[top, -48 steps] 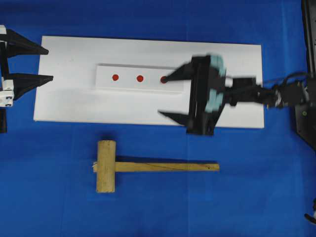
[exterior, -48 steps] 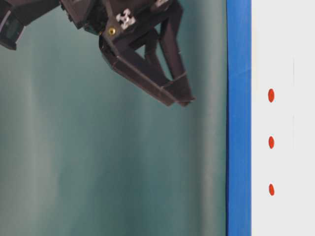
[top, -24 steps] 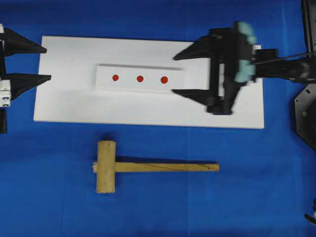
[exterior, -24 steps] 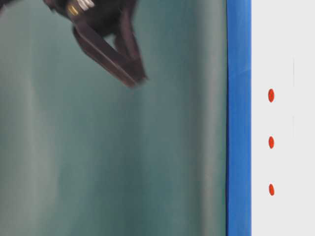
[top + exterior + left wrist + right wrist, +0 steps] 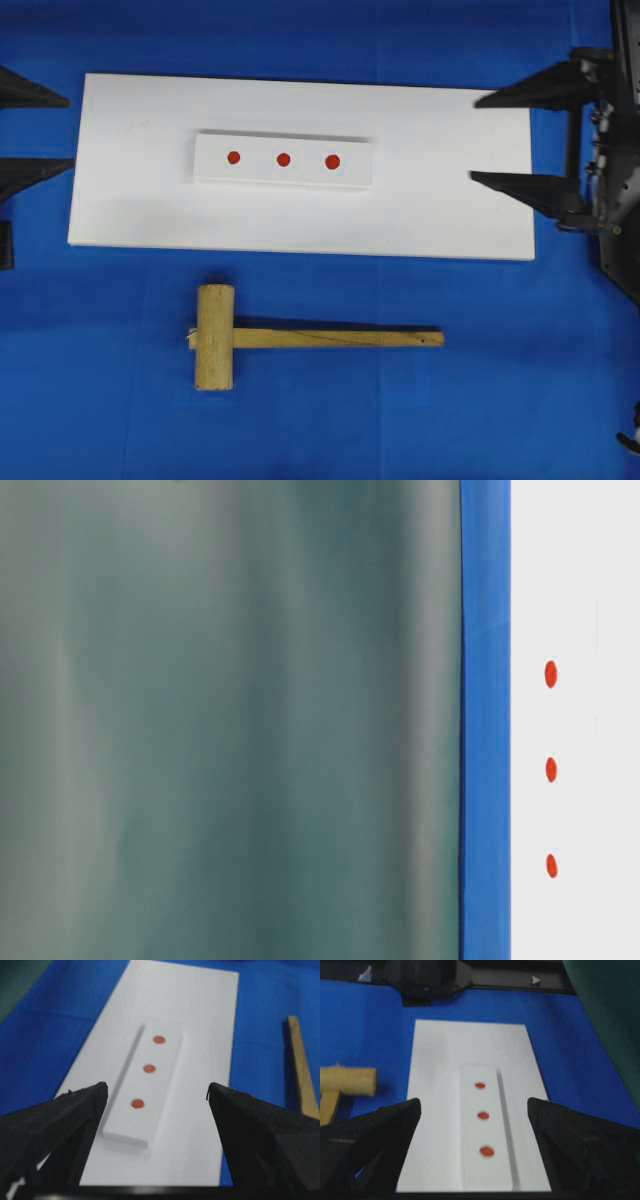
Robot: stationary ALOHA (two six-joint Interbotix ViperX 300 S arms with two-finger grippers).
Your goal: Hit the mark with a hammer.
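The hammer (image 5: 215,337), a light-brown wooden mallet, lies flat on the blue cloth in front of the white board, its handle (image 5: 340,338) pointing right. Nothing holds it. Three red marks (image 5: 283,159) sit in a row on a raised white strip (image 5: 283,178). My left gripper (image 5: 70,131) is open at the board's left end. My right gripper (image 5: 475,140) is open over the board's right end. The left wrist view has the open left gripper (image 5: 156,1091), the marks (image 5: 149,1068) and the handle (image 5: 300,1070). The right wrist view has the open right gripper (image 5: 474,1105), the marks (image 5: 483,1115) and the hammer head (image 5: 347,1081).
The white board (image 5: 450,200) lies across the blue table cloth (image 5: 500,400). The table-level view shows only the board's edge, the marks (image 5: 551,770), a strip of the blue cloth and a grey-green backdrop (image 5: 230,720). A black arm base (image 5: 625,250) stands at the right edge.
My right gripper has pulled back rightward from over the right mark to the board's right end, still open. The left gripper has slid slightly left. The hammer has not moved.
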